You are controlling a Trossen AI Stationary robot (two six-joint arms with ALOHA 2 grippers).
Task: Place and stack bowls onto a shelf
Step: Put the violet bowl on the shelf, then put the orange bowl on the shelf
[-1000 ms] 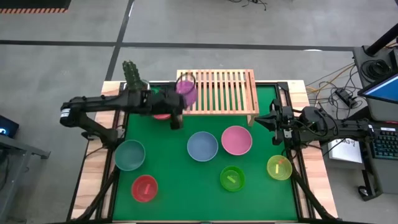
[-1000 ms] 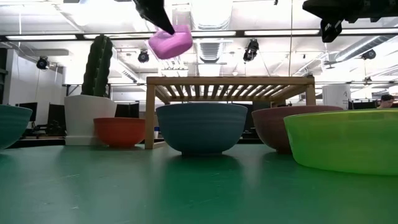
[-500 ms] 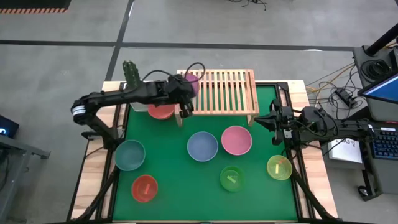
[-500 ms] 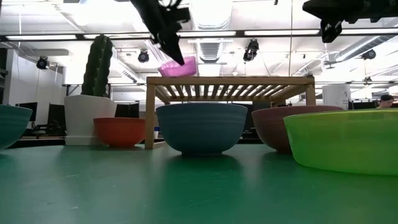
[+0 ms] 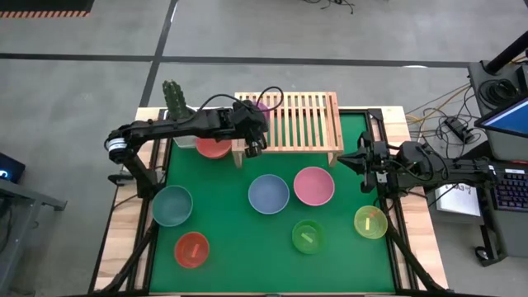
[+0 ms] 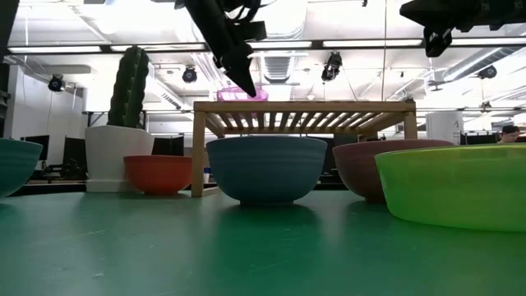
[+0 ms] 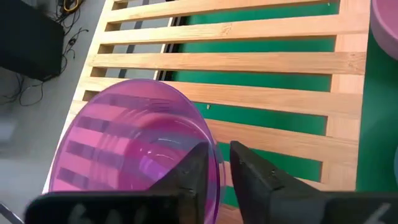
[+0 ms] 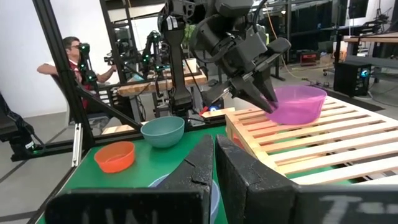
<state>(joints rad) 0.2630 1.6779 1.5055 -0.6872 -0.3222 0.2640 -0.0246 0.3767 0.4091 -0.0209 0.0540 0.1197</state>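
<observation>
A translucent purple bowl [image 7: 137, 149] stands level at the far left end of the light-wood slatted shelf [image 5: 301, 124]; my left gripper [image 7: 217, 165] is opening on it. In the low view the bowl [image 6: 244, 94] shows just above the shelf top [image 6: 304, 105]. My right gripper [image 5: 360, 161] hangs shut above the table's right side, beyond the pink bowl [image 5: 313, 186]. On the green mat sit blue [image 5: 268, 194], green [image 5: 308, 237], yellow-green [image 5: 370, 222], red [image 5: 191, 249], teal [image 5: 172, 205] and orange-red [image 5: 214, 148] bowls. My left gripper is letting go of the purple bowl's rim [image 7: 214, 146] on the side toward the table's near edge, one finger [image 7: 193, 174] inside the bowl and one finger [image 7: 249, 174] outside. The fingers slant down from above and from the near left. The bowl is upright, its base at the shelf's slats [image 8: 298, 127].
A tall cactus in a white pot [image 5: 173, 99] stands at the far left corner, next to the orange-red bowl and the shelf's left leg. The shelf's slats to the right of the purple bowl are bare. A person [image 8: 71, 56] sits beyond the table's left side.
My left gripper has moved down and toward the table's right, over the shelf's left end. The purple bowl, held high and tilted a second ago, has come down level onto the slats. The right arm has kept still.
</observation>
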